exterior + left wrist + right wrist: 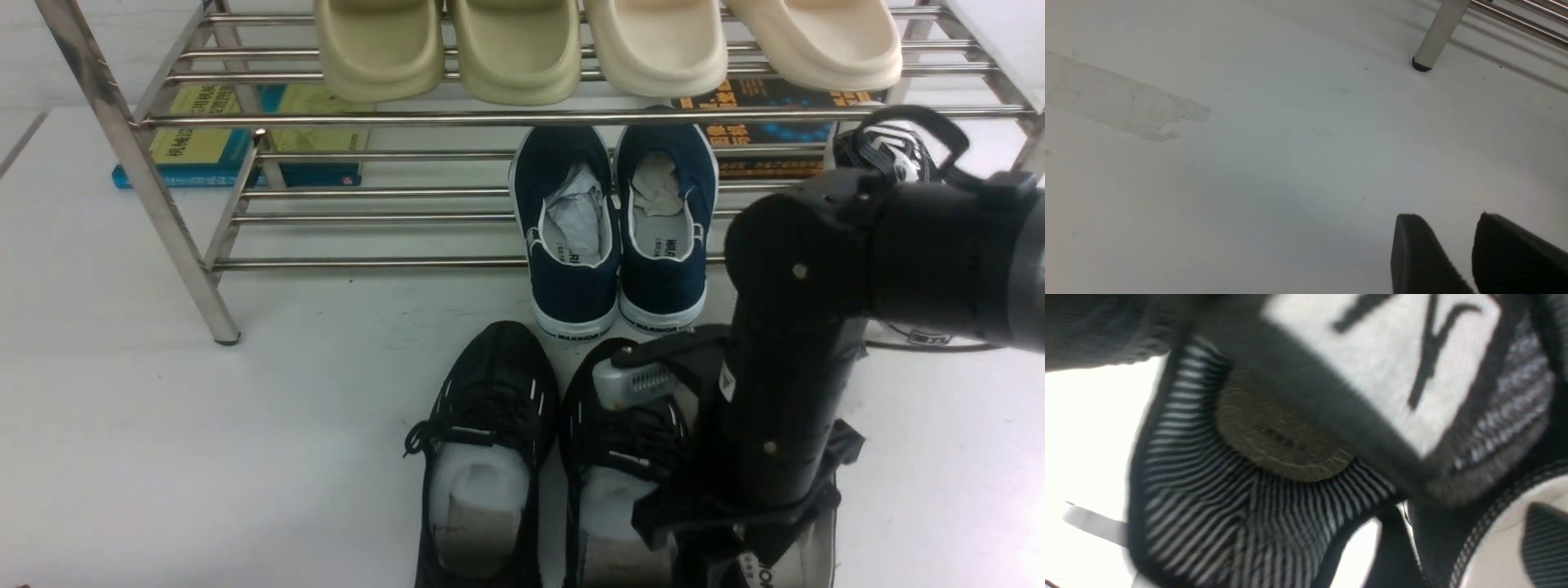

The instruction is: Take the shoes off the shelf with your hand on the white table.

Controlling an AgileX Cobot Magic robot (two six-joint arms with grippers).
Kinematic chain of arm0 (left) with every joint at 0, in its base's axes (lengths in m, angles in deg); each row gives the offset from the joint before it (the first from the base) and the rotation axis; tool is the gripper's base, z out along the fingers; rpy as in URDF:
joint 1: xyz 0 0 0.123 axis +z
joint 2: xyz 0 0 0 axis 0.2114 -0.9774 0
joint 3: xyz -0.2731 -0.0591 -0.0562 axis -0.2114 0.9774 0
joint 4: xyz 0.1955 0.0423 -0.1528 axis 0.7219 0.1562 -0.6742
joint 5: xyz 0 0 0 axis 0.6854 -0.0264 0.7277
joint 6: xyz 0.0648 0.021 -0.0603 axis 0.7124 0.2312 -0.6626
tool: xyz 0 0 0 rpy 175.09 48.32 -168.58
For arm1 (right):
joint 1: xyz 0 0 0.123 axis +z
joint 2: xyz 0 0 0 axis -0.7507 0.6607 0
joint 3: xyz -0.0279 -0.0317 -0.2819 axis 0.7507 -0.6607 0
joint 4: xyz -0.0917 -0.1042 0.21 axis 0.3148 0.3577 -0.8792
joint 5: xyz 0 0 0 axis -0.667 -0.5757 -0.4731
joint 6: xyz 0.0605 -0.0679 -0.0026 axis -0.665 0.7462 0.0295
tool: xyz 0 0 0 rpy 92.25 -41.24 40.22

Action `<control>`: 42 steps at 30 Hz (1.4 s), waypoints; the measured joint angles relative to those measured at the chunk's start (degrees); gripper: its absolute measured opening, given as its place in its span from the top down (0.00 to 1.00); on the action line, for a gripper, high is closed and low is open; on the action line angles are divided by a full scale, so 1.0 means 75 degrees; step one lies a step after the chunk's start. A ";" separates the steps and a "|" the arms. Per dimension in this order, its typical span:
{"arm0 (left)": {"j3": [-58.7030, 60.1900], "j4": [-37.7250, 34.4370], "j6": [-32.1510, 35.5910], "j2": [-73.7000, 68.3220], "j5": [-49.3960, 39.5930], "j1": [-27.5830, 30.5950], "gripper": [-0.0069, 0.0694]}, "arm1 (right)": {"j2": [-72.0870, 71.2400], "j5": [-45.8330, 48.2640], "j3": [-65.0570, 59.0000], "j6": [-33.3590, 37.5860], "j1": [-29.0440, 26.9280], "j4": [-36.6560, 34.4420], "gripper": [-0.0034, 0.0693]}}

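Crowding right arm: black mesh sneakers.

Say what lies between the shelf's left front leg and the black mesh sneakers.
Only bare white table lies between the leg and sneakers, seen in the front view.

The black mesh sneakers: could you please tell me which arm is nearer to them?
Right. The right arm stands beside the black mesh sneakers, overlapping one in the front view; the left gripper hangs over white table near a shelf leg.
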 joint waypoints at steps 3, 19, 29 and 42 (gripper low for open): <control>0.0000 0.0000 0.0000 0.0000 0.0000 0.0000 0.60 | -0.0177 0.0021 0.0383 0.0170 0.0000 0.0035 0.20; 0.0000 0.0000 0.0000 0.0000 0.0000 0.0000 0.60 | -0.3083 0.0234 0.0444 -0.0202 -0.0416 0.2559 0.20; 0.0000 0.0000 0.0000 0.0000 0.0000 0.0000 0.60 | -0.2526 -0.1882 -0.0523 -0.2125 -0.2338 0.3287 0.34; 0.0000 0.0000 0.0000 0.0000 0.0000 0.0000 0.60 | -0.1387 -0.3512 -0.0529 -0.2127 -0.2817 0.4858 0.35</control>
